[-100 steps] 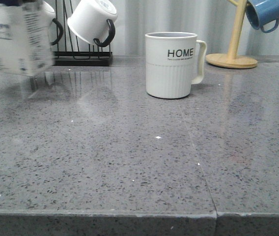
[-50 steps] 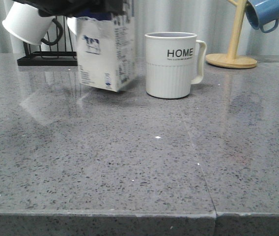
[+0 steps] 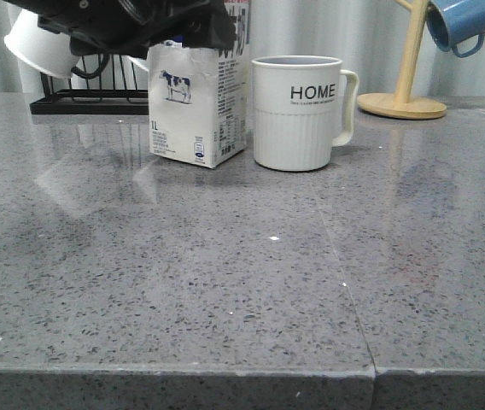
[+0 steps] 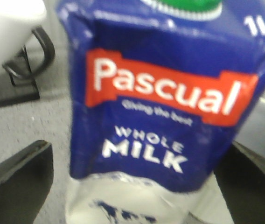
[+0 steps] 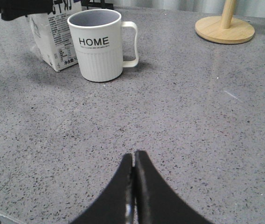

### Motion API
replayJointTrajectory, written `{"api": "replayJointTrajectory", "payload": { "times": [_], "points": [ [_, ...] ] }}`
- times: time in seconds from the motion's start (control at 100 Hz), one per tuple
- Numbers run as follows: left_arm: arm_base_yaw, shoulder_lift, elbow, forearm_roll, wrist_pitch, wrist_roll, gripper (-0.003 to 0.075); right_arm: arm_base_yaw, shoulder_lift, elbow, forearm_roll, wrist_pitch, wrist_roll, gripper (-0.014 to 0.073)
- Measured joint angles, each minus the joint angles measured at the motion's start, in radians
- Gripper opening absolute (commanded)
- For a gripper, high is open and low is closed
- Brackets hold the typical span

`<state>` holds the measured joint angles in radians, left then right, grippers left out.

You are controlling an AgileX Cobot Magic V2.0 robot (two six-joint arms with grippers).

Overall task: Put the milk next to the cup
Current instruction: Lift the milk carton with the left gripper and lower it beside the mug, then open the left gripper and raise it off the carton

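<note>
The milk (image 3: pixel 195 111), a white carton with a cow picture and a dark blue "WHOLE MILK" band (image 4: pixel 160 93), stands upright on the grey counter, just left of the cup (image 3: pixel 298 115) with a narrow gap between them. The cup is a white mug with "HOME" lettering, its handle pointing right (image 5: pixel 97 46). My left gripper (image 4: pixel 142 147) straddles the carton's top; grey counter shows between one finger (image 4: pixel 25 177) and the carton, so it is open. My right gripper (image 5: pixel 133 156) is shut and empty, high over the counter well in front of the cup.
A black rack (image 3: pixel 80 101) with plain white mugs (image 3: pixel 37 43) stands behind the carton at the back left. A wooden mug tree (image 3: pixel 405 94) holding a blue mug (image 3: pixel 460 21) is at the back right. The counter's front edge (image 3: pixel 225 373) is near.
The left arm carried the carton from the far left to the right and lowered it; it was tilted in the air, now it stands upright on the counter beside the cup.
</note>
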<state>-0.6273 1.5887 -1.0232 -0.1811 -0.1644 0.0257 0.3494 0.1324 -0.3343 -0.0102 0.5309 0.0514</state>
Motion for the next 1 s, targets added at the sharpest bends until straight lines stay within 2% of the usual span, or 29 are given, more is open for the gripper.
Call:
{"api": "replayJointTrajectory", "payload": {
  "times": [0.16,0.25,0.32,0.5,0.7,1.0],
  "points": [
    [-0.017,-0.07,0.037,0.0,0.066,0.0,0.0625,0.0,0.0,0.0,0.0,0.0,0.0,-0.0066],
    [-0.019,-0.136,0.085,0.0,0.078,0.0,0.0544,0.0,0.0,0.0,0.0,0.0,0.0,-0.0066],
    [-0.019,-0.197,0.129,0.0,0.079,0.0,0.0419,0.0,0.0,0.0,0.0,0.0,0.0,-0.0066],
    [-0.004,-0.378,0.254,0.0,0.083,0.004,-0.0016,0.0,0.0,0.0,0.0,0.0,0.0,-0.0066],
    [0.093,-0.587,0.387,0.004,0.1,0.043,-0.002,0.0,0.0,0.0,0.0,0.0,0.0,-0.0066],
    [0.301,-0.891,0.542,0.008,0.229,0.071,-0.002,0.0,0.0,0.0,0.0,0.0,0.0,-0.0066]
  ]
}}
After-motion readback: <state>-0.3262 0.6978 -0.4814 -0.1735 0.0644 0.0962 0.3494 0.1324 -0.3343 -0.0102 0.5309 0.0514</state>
